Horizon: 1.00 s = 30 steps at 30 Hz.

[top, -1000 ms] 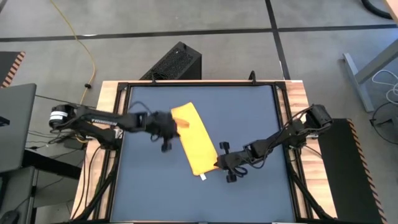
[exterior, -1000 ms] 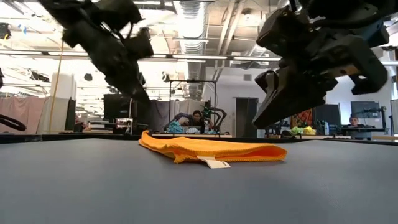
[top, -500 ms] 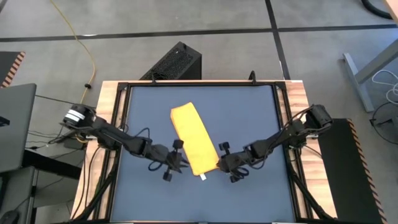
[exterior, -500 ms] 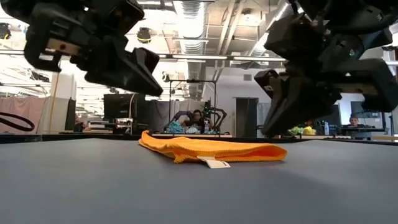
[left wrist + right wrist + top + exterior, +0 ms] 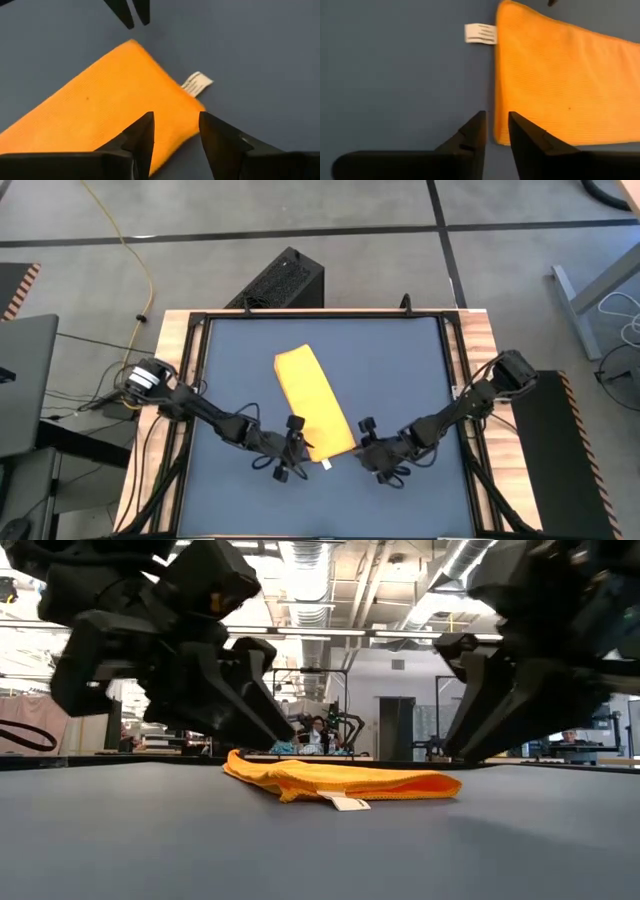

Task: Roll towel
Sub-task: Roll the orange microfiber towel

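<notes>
**A:** What surrounds the work area?

**B:** A dark blue-grey mat covers the table, framed by black rails and wooden edges. A black slatted box sits on the concrete floor beyond the far edge, and a yellow cable trails across that floor. In the low view a workshop stretches behind the table, with a person seated far back. Nothing lies between the grippers and the cloth.

**A:** Where is the towel?

**B:** The towel, folded into a long yellow-orange strip, lies flat near the mat's centre, running diagonally with its near end toward the front edge.

**A:** How are the arms posed?

**B:** Both reach low and inward toward that near end. The left gripper sits just beside the strip's near left corner; its wrist view shows its fingers parted above the cloth's corner, holding nothing. The right gripper sits just off the near right corner, its fingers slightly apart over the towel's edge, also empty.

**A:** Any readable writing?

**B:** A small white tag sticks out from the near end. It carries printed lines, too small to read.
</notes>
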Each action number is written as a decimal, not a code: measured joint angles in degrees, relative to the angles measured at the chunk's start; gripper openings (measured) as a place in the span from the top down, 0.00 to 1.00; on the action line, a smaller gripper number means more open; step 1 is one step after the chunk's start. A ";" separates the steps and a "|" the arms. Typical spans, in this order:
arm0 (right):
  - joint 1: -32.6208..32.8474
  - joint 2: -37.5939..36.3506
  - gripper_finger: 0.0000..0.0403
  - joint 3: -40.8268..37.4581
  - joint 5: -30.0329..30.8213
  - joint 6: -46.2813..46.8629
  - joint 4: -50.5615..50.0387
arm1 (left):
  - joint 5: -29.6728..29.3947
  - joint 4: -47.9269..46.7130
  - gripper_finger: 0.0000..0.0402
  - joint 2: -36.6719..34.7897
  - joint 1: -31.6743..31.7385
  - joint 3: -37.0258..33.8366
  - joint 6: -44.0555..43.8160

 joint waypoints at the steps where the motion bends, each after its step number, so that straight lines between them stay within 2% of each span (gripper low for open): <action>1: 0.67 0.00 0.69 0.02 0.48 0.01 -0.01 | 0.16 -0.04 0.64 -0.03 -0.21 0.00 0.01; 8: 2.44 0.93 0.59 0.05 5.83 -2.27 -0.23 | 0.46 -2.48 0.67 0.87 -1.06 -0.02 0.03; 12: 1.61 2.99 0.58 0.05 7.10 -4.36 0.71 | -0.42 0.66 0.68 1.95 -0.84 0.19 1.17; 17: 0.38 7.74 0.58 0.19 8.78 -6.84 2.32 | -0.36 -0.07 0.68 5.33 -0.79 1.78 3.22; 24: -0.28 11.30 0.63 1.40 10.98 -8.69 4.47 | -1.36 -2.07 0.70 10.43 -0.43 6.26 4.85; 27: 0.17 10.98 0.68 1.46 10.97 -8.32 4.05 | -2.23 -6.91 0.76 10.47 -0.27 7.68 2.74; 30: 0.33 10.08 0.75 1.45 10.97 -5.89 2.51 | -2.93 -10.43 0.86 9.90 -0.27 8.23 -0.51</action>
